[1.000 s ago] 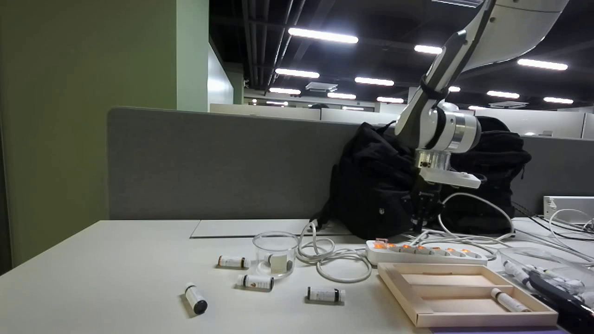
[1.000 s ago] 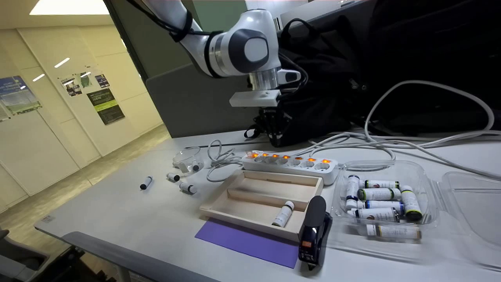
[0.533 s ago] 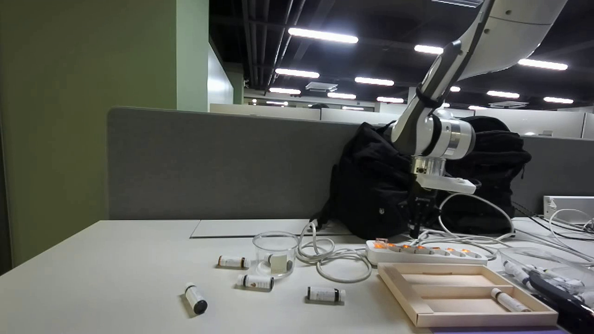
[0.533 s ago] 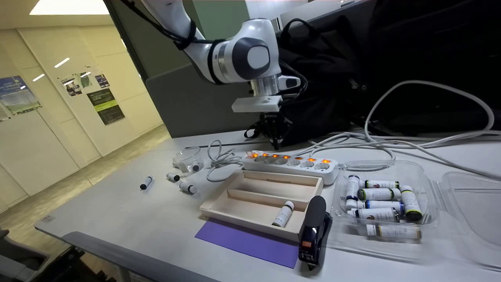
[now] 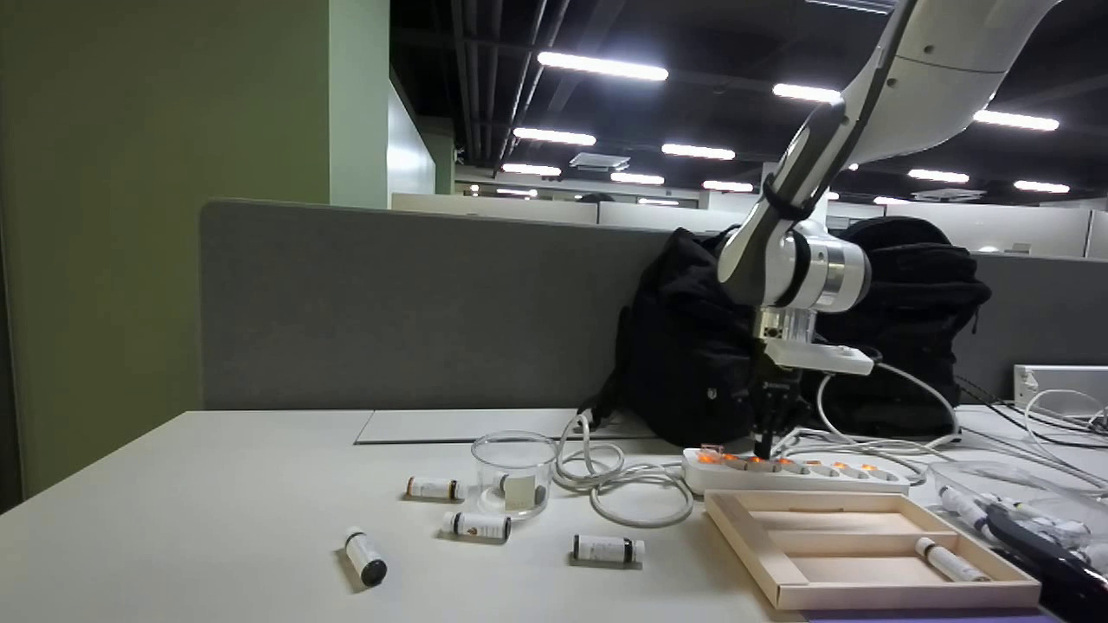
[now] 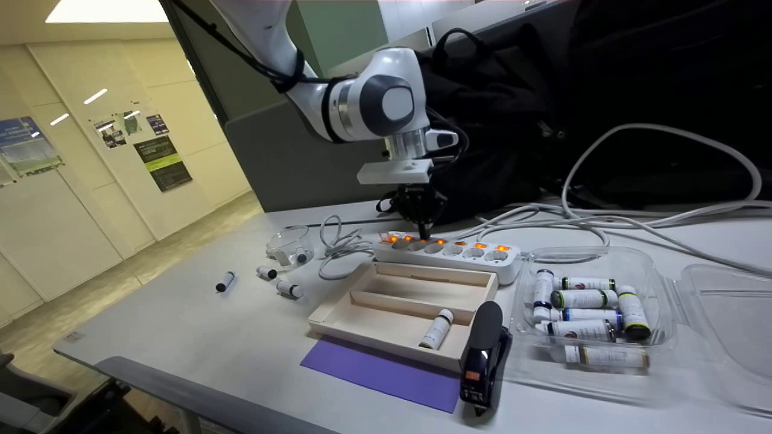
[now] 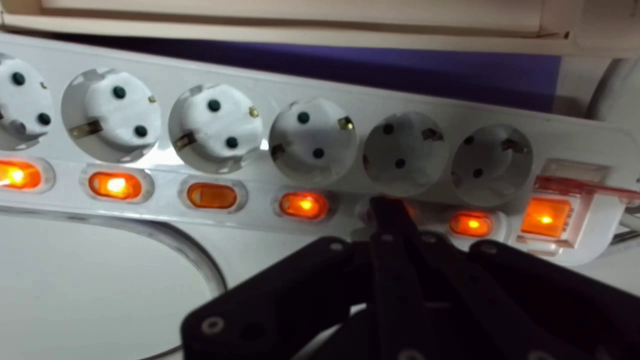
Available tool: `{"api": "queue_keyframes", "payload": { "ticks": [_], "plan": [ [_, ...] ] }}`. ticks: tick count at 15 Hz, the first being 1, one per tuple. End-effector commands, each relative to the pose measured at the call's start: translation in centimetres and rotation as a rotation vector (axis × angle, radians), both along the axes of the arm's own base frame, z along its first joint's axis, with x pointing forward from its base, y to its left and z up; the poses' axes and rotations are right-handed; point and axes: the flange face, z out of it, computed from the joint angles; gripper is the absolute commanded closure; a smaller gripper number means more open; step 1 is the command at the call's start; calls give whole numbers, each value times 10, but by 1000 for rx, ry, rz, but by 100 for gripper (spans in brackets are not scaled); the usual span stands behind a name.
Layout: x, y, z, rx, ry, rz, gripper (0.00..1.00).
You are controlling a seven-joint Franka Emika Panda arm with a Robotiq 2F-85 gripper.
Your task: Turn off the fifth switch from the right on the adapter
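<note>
The adapter [image 6: 446,259] is a long white power strip behind the wooden tray in both exterior views [image 5: 796,480]; it fills the wrist view [image 7: 260,189]. Most of its orange switches glow. One switch [image 7: 211,195] looks unlit, third from the right in an exterior view [image 6: 460,243]. My gripper [image 7: 392,205] is shut with nothing between its fingers. It points down in both exterior views [image 5: 763,450] [image 6: 424,232], its tips over the fifth switch from the right there. They hide most of that switch [image 7: 411,210]; an orange edge shows. I cannot tell whether they press it.
The wooden tray [image 6: 356,301] with one vial lies in front of the adapter. A black stapler [image 6: 485,355] and a clear box [image 6: 657,301] of vials stand to its right. Black backpacks [image 5: 684,346] and white cables [image 6: 543,211] lie behind. A clear cup [image 5: 515,450] stands left.
My gripper has moved down, and slightly left in one exterior view, from above and behind the adapter to its switch row. The adapter and other objects have not moved.
</note>
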Motion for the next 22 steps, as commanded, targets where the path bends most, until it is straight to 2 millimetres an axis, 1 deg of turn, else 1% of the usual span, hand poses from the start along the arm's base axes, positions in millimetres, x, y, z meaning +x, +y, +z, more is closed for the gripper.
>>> {"api": "queue_keyframes", "payload": {
  "ticks": [1, 4, 9, 12, 15, 17, 18, 19, 20, 21, 22],
  "plan": [
    [10, 7, -4, -16, -1, 11, 100],
    [9, 14, -6, -37, 7, 48, 100],
    [7, 34, -11, -93, 29, 169, 100],
    [3, 52, -12, -128, 44, 253, 100],
    [4, 67, -12, -150, 45, 302, 100],
    [13, 71, 1, -163, 26, 309, 100],
    [24, 69, 11, -165, 12, 305, 100],
    [30, 71, 24, -169, 5, 303, 100],
    [40, 73, 45, -171, -5, 296, 100],
    [49, 74, 63, -167, -18, 287, 74],
    [58, 73, 87, -171, -20, 276, 72]
  ]
}}
